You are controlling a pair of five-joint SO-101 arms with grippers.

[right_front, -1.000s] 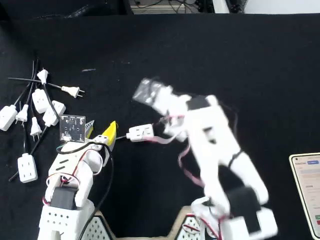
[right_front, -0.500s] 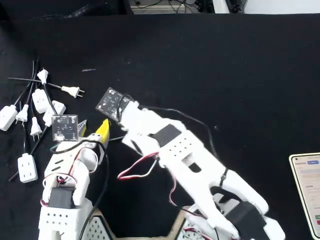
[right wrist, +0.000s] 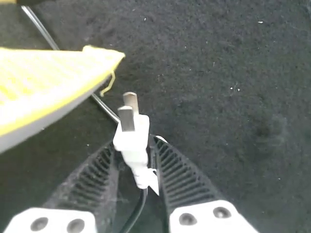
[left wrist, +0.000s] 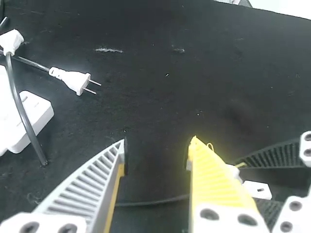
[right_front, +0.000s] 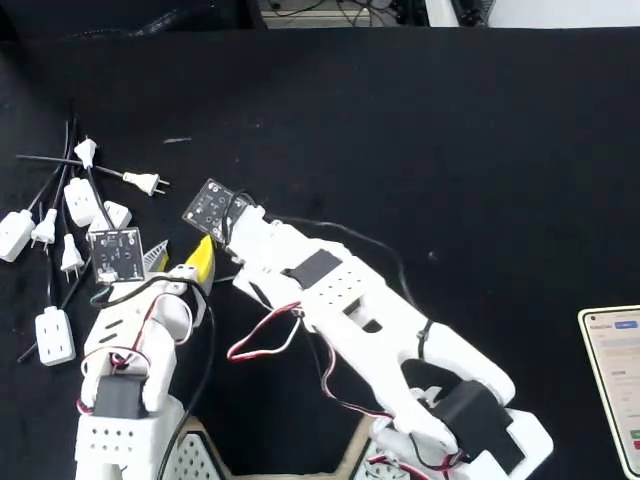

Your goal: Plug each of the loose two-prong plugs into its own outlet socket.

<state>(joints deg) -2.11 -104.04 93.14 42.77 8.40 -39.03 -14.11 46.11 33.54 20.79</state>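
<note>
My right fingers [right wrist: 132, 145] were clamped on the body of a white two-prong plug [right wrist: 131, 127]. Its prongs stuck out past the fingertips and its cord trailed back between them. My left fingers [left wrist: 156, 145] stood spread wide just beside it, holding nothing, with a black cord [left wrist: 150, 200] lying on the table [left wrist: 194, 58] under their gap. Ahead of the left fingers, off to their grey side, lay a loose plug [left wrist: 73, 81] and, nearer, a white outlet socket [left wrist: 26, 114]. I judged the held plug needed a socket kept firm. The left fingers should close on that socket's sides with the slots facing the prongs. I would then bring the prongs in square and level and push straight, since a skewed entry would only shove the socket away.
</note>
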